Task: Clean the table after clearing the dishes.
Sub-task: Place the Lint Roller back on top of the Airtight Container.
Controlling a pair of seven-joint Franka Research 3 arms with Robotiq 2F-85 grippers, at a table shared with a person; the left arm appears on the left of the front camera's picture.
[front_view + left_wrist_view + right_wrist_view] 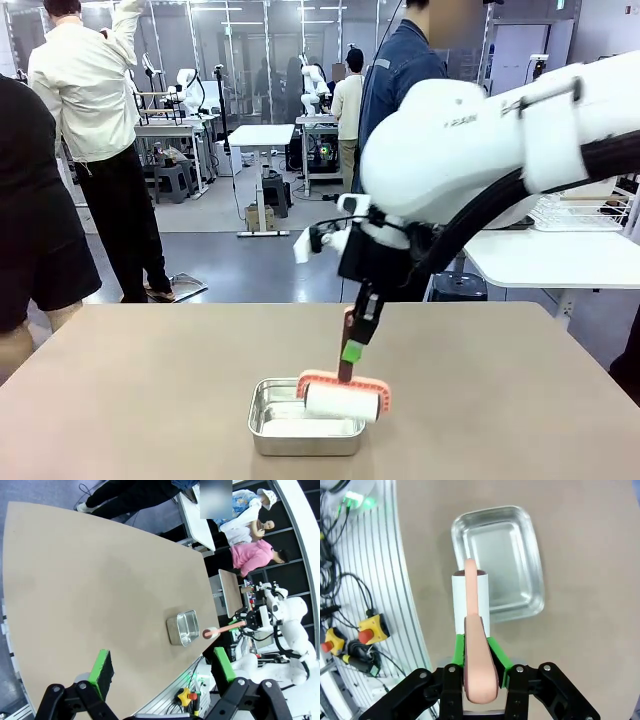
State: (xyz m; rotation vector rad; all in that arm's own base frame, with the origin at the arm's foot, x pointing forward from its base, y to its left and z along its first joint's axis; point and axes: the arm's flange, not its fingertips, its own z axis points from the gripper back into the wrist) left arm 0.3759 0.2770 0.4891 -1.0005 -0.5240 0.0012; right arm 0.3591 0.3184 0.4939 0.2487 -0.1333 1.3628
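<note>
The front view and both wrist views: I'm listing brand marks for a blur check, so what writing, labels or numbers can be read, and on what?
White right arm: dark lettering on its shell, too blurred to read.
Pink-handled white lint roller, small rectangular steel tin, plain brownish table: no print.
Yellow box with red button: no legible label.
Background lab equipment in the front view: too small to read.

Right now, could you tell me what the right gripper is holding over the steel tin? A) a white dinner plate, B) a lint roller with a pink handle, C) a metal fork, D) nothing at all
B: the right gripper is shut on the pink handle of the lint roller, whose white roll hangs over the steel tin's rim.
</note>
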